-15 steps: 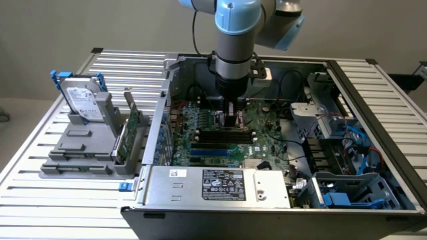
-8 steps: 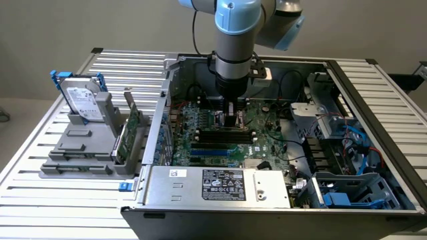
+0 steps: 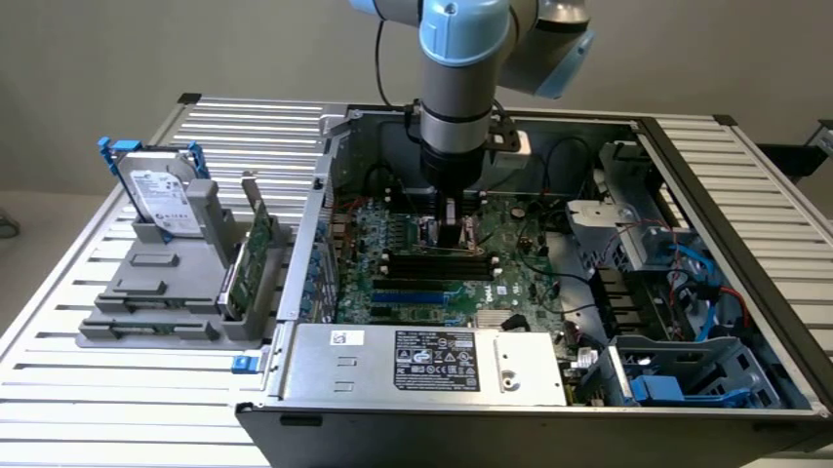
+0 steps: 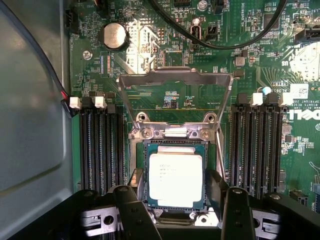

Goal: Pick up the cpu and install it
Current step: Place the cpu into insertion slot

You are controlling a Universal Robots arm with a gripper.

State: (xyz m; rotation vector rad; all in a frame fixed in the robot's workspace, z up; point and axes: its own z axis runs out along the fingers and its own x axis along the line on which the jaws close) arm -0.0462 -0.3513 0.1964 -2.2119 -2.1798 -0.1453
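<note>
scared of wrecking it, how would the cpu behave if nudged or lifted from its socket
The cpu is a thin flat square with a metal top, so probably stiff and light. Lying flat, it should not roll or tip. Its smooth top may be slippery, and, seated in the socket, it would likely resist a sideways push.

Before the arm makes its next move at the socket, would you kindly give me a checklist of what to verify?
1. cpu lies flat and square in the socket: ok.
2. Load plate swung open, off the cpu: ok.
3. Gripper fingers spread, flanking the cpu: ok.
4. Black cable clear of the socket: ok.
5. cpu fully seated on its contacts: cannot tell.
</note>
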